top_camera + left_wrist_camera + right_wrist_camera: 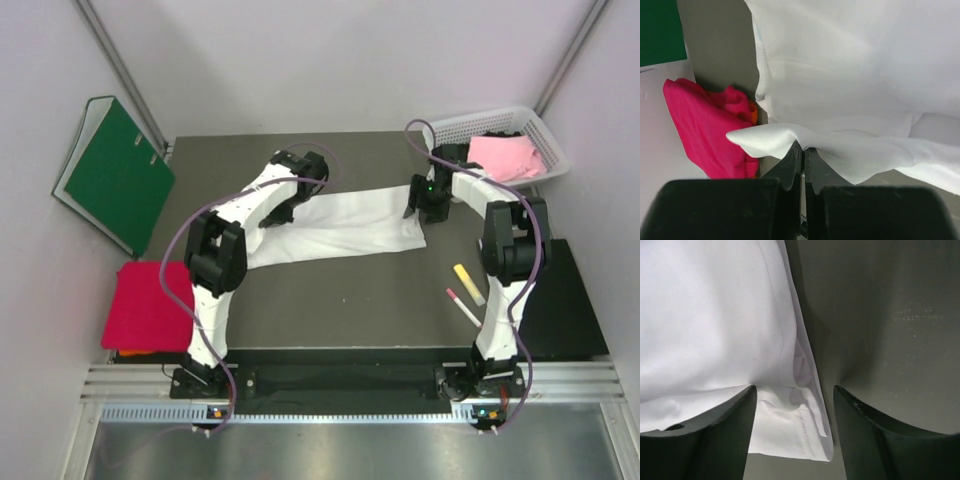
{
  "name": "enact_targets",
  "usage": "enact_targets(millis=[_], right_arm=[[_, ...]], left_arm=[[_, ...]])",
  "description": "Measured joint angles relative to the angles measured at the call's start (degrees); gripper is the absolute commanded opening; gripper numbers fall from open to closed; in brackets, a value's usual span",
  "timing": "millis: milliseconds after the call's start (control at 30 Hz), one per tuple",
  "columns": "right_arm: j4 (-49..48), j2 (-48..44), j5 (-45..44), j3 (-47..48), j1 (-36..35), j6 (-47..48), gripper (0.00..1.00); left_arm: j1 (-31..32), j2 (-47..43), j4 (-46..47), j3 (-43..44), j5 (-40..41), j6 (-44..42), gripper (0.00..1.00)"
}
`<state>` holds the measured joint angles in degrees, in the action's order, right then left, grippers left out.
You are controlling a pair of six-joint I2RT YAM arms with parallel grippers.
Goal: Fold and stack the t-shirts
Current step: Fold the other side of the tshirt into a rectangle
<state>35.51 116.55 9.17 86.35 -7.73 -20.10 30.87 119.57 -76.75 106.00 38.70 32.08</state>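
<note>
The large white t-shirt (pixel 340 225) lies spread across the middle of the dark table. My left gripper (pixel 278 212) is shut on a raised fold at its left edge; the wrist view shows the fingertips pinching the cloth (pixel 803 147). My right gripper (pixel 418 208) is open at the shirt's right end, and its jaws straddle the hemmed corner (pixel 795 388) of the white cloth (pixel 715 315). The crimson-red shirt (pixel 150 305) lies folded at the table's left front, with the orange one (pixel 135 352) showing under it. The light pink shirt (pixel 505 155) sits in the basket.
A white plastic basket (pixel 545 135) stands at the back right. A green binder (pixel 115 175) leans against the left wall. A yellow marker (pixel 468 283) and a pink-and-white pen (pixel 462 307) lie on the table at the right front.
</note>
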Motion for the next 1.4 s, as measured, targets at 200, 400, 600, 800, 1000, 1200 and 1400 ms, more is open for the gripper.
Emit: enact_targets(millis=[200, 400, 600, 800, 1000, 1200, 1400], right_arm=[[0.37, 0.0, -0.35, 0.02, -0.02, 0.85, 0.87], [0.61, -0.24, -0.48, -0.15, -0.09, 0.98, 0.89], [1.49, -2.6, -0.72, -2.71, -0.04, 0.85, 0.89], [2.23, -5.42, -1.03, -4.74, -0.02, 0.79, 0.89], [2.34, -6.91, -1.62, -5.81, 0.0, 0.57, 0.89], [2.6, -8.31, -2.43, -6.12, 0.0, 0.59, 0.99], [2.69, -9.16, -3.23, -6.1, 0.02, 0.52, 1.0]], left_arm=[[-3.93, 5.33, -0.28, 8.79, 0.79, -3.1, 0.3], [-6.21, 13.16, -0.02, 18.82, 1.2, -6.73, 0.99], [-7.89, 13.22, 0.35, 17.92, -0.59, -6.75, 0.99], [-12.13, -0.74, 4.33, -0.37, -8.87, -6.51, 0.64], [-20.7, -14.56, 13.68, -11.67, -20.59, -7.82, 0.0], [-20.11, -9.53, 16.0, -9.29, -26.99, -9.6, 0.0], [-19.37, -2.97, 16.83, -8.46, -30.8, -9.81, 0.0]])
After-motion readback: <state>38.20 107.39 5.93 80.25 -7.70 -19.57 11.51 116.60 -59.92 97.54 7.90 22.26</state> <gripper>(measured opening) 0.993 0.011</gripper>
